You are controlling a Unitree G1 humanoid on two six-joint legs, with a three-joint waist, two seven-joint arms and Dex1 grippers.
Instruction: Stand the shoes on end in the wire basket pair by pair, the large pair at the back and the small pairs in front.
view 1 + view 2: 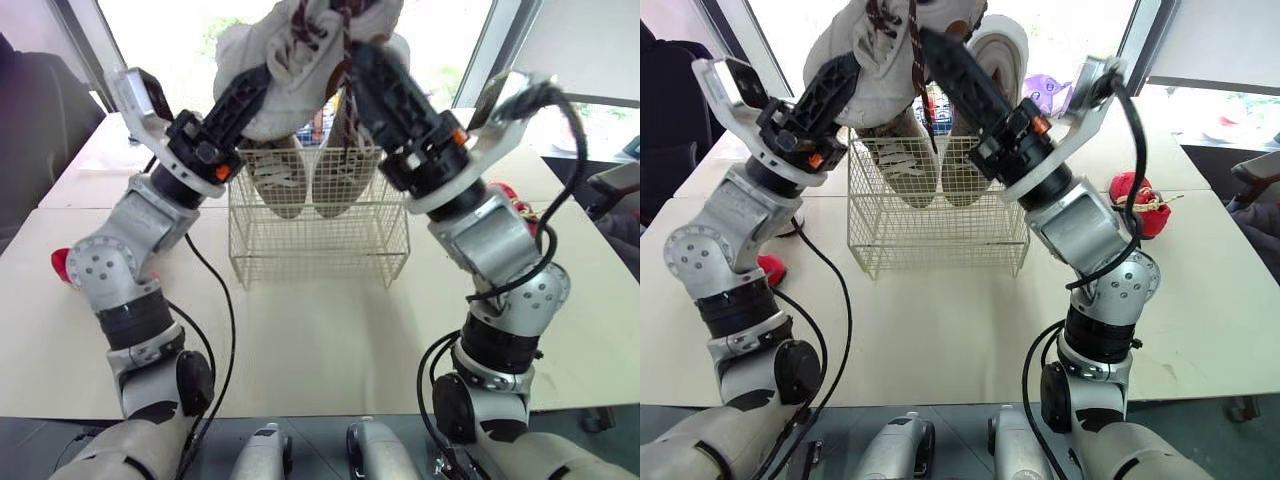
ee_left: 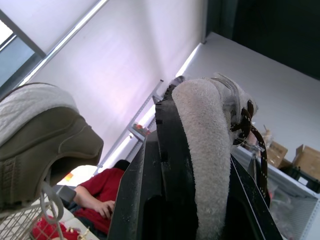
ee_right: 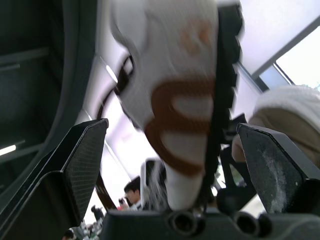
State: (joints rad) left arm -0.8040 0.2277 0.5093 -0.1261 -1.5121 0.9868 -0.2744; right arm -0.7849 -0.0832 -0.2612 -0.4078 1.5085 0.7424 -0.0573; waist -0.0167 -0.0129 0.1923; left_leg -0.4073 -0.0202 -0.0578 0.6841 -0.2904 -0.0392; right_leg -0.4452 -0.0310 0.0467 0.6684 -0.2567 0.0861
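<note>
Bright window [image 1: 160, 30] behind, white shoe [image 1: 300, 50] cropped above, left claw [image 1: 258, 85] gripping

Silver-grey jointed arms [image 1: 110, 265] with looping black cables [image 1: 232, 320], ribbed black fingers [image 3: 82, 165], perhaps orange buttons [image 1: 222, 172] at the wrists.

2 beige shoes [image 1: 283, 180] stand upended in the wire basket [image 1: 320, 250]; white sneaker [image 1: 290, 60] above.

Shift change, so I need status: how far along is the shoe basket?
Done: one tan-soled pair stands on end at the back of the wire basket. In hand: one white shoe held above it, left gripper clamped, right gripper with jaws open. Left: seating that one, plus the red shoes on the table.
</note>
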